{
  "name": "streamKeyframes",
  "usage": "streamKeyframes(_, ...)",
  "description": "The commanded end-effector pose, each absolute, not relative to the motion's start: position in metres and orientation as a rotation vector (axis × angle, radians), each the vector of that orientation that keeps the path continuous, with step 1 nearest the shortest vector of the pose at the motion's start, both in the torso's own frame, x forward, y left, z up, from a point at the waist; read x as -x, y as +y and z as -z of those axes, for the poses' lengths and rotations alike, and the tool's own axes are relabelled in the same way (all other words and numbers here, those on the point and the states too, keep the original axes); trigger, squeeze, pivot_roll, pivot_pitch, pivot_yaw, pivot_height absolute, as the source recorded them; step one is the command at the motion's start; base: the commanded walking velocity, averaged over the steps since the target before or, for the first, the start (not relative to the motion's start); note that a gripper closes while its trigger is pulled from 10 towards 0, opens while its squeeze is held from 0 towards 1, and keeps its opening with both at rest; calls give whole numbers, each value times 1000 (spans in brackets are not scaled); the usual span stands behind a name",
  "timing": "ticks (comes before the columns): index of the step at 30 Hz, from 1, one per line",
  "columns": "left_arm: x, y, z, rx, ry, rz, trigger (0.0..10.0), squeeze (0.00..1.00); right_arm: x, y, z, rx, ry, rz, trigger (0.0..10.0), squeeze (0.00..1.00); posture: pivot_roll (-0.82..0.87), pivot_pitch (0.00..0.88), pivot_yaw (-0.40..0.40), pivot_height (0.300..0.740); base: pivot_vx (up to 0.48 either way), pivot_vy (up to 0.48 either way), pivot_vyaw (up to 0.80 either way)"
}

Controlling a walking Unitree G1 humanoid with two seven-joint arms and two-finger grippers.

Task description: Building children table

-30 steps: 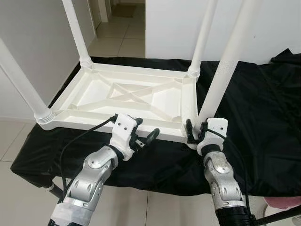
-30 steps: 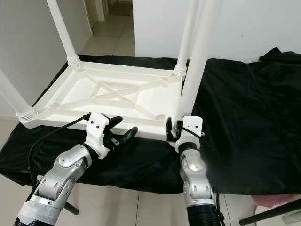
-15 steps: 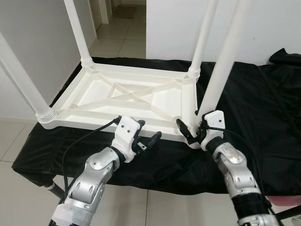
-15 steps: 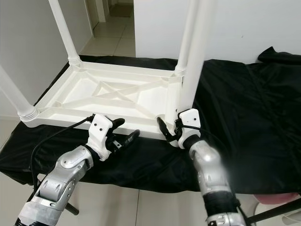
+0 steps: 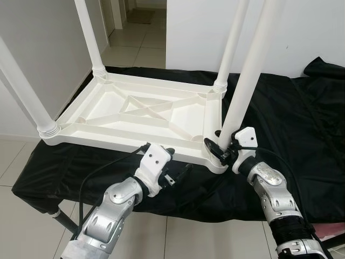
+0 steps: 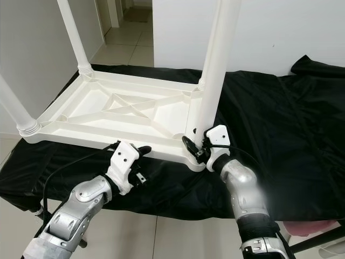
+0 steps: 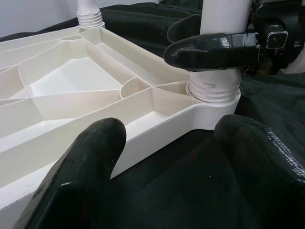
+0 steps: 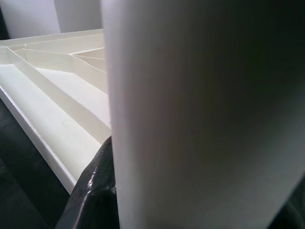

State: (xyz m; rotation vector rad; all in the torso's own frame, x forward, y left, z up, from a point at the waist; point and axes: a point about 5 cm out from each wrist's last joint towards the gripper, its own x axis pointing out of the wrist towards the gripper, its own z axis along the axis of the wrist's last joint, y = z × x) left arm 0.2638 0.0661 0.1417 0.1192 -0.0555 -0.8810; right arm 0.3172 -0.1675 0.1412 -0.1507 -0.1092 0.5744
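Four white legs on upturned ribbed table [image 5: 135, 116]; right hand [image 5: 220, 152] gripping near leg [image 5: 245, 89], left hand [image 5: 175, 171] open

I see the upturned table top [image 5: 145, 116] as white moulded plastic, smooth with a soft sheen along its ribs. The near right leg [image 5: 249, 81] I am gripping looks like the same white plastic, satin and even, with a ribbed threaded collar [image 7: 213, 88] at its foot. Under it all lies a black cloth [image 5: 302, 129], thin and creased, faintly shiny where it folds. My right gripper [image 5: 220, 152] has rubbery black fingers [image 7: 209, 47] with a dull gloss; the left gripper [image 5: 175, 172] has fingers [image 7: 81, 181] with a finely grained, matt surface. Both forearms [image 5: 269, 189] read as brushed silver metal with white plastic wrist housings [image 5: 153, 162]. The floor [image 5: 16, 162] is pale glazed tile.
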Motion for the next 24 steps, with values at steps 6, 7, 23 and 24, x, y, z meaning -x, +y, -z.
streamKeyframes(6, -262, 68, -141, -138, -52, 888, 10000, 0, -313, -165, -132, 124, -83, -553, 10000, 0, 37, 7, 8, 740, 0, 0, 0)
streamKeyframes(7, -262, 68, -141, -138, -52, 888, 10000, 0, -313, -165, -132, 124, -83, -553, 10000, 0, 37, 7, 8, 740, 0, 0, 0)
streamKeyframes(23, -261, 69, -142, -140, -55, 882, 10000, 0, -301, -146, -134, -42, -94, -93, 10000, 0, 48, 15, -1, 740, 0, 0, 0)
streamKeyframes(24, -261, 69, -142, -140, -55, 882, 10000, 0, -301, -146, -134, -42, -94, -93, 10000, 0, 48, 15, -1, 740, 0, 0, 0)
